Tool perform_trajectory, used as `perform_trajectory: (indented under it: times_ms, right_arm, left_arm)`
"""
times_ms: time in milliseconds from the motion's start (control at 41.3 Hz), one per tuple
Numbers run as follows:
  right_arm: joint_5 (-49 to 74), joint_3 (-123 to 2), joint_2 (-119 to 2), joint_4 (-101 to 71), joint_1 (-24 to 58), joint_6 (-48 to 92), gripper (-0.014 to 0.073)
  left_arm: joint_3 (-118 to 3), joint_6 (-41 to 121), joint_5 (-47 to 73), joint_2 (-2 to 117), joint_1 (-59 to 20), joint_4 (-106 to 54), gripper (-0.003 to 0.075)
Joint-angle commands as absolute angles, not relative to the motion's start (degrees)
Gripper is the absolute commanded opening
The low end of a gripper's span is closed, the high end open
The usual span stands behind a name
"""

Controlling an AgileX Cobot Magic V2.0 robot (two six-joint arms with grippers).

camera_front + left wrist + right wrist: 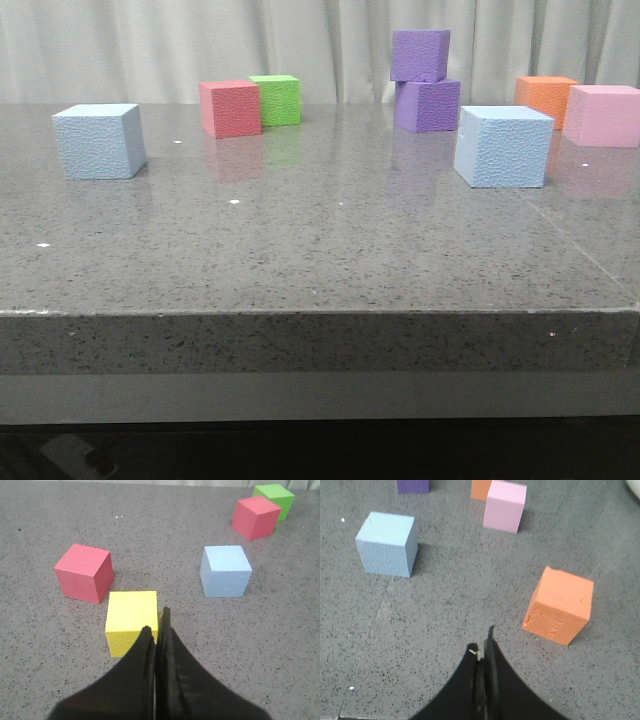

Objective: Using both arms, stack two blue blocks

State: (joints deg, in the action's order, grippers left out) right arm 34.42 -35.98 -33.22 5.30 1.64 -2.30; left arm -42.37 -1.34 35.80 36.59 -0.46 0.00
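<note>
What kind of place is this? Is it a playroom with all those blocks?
Probably a robot test bench, not a playroom. Coloured foam cubes, like the light blue foam cube, sit spaced out on a speckled grey stone tabletop, a plain pale curtain hangs behind, and a black robot gripper hovers above.

In the front view neither arm shows. The orange cube [545, 98] at far right is partly hidden behind the pink cube [603, 115], and the green cube [276, 99] behind the red cube [229, 108]. The right wrist view's edge crops a purple cube [412, 485].
</note>
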Motion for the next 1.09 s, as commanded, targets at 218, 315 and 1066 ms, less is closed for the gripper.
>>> perform_trajectory:
  times_ms: [218,315,1066]
  right_arm:
    - [31.02,-37.43,-34.93,5.72,1.44,-1.87,0.0267]
    - [30.98,-37.43,-34.93,5.65,1.44,-1.87,0.0481]
    - [44.43,-61.69,-63.8,1.79,20.93,0.0,0.0562]
  left_arm:
    - [-43.88,-1.27,32.03,38.07,-0.76,-0.32,0.0155]
    - [-43.88,-1.27,32.03,38.07,-0.76,-0.32,0.0328]
    - [-43.88,2.3,31.59,38.07,-22.79,-3.77,0.0385]
